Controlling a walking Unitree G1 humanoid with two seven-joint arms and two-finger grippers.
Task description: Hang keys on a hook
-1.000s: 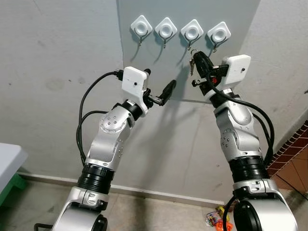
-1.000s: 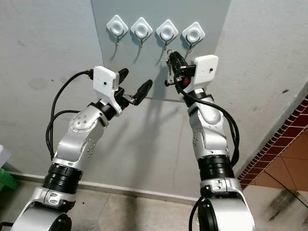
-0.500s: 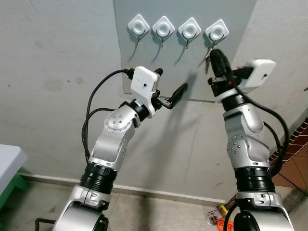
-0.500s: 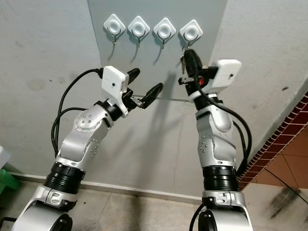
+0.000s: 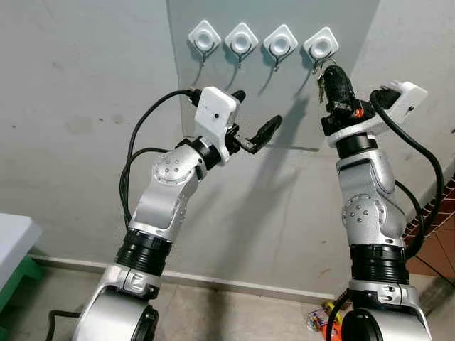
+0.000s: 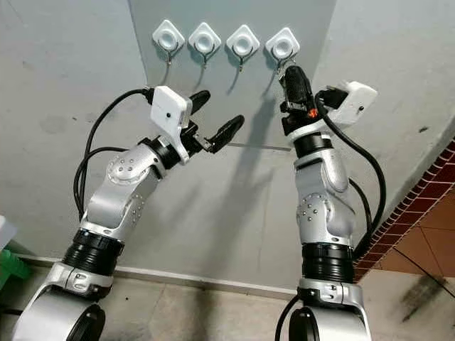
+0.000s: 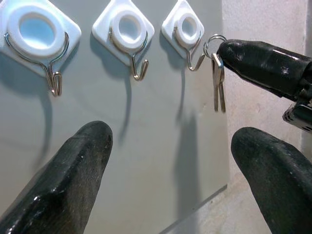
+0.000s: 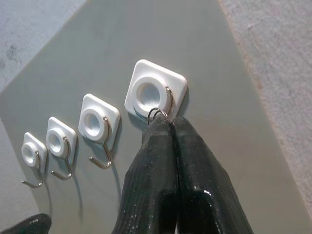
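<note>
Four white diamond-shaped hooks sit in a row on a grey wall panel (image 5: pixel 213 14). My right gripper (image 5: pixel 333 71) is raised to the rightmost hook (image 5: pixel 320 45) and is shut on the key ring (image 8: pixel 157 113). The keys (image 7: pixel 218 83) dangle below the ring (image 7: pixel 213 41), which sits right at that hook's wire tip (image 7: pixel 196 61). Whether the ring is over the wire cannot be told. My left gripper (image 5: pixel 256 110) is open, held below the middle hooks and pointing at the panel, with nothing between its fingers (image 7: pixel 83 161).
The other three hooks (image 5: pixel 240 37) are bare. A white table edge (image 5: pixel 11 241) with a green leg below stands at the far left. Small colourful items (image 5: pixel 320 323) lie on the floor by my right arm. A brick-patterned surface (image 6: pixel 419 206) runs at the right.
My right gripper has carried the keys to the right and up, from under the third hook to the rightmost one. The left arm has risen a little and stayed open.
</note>
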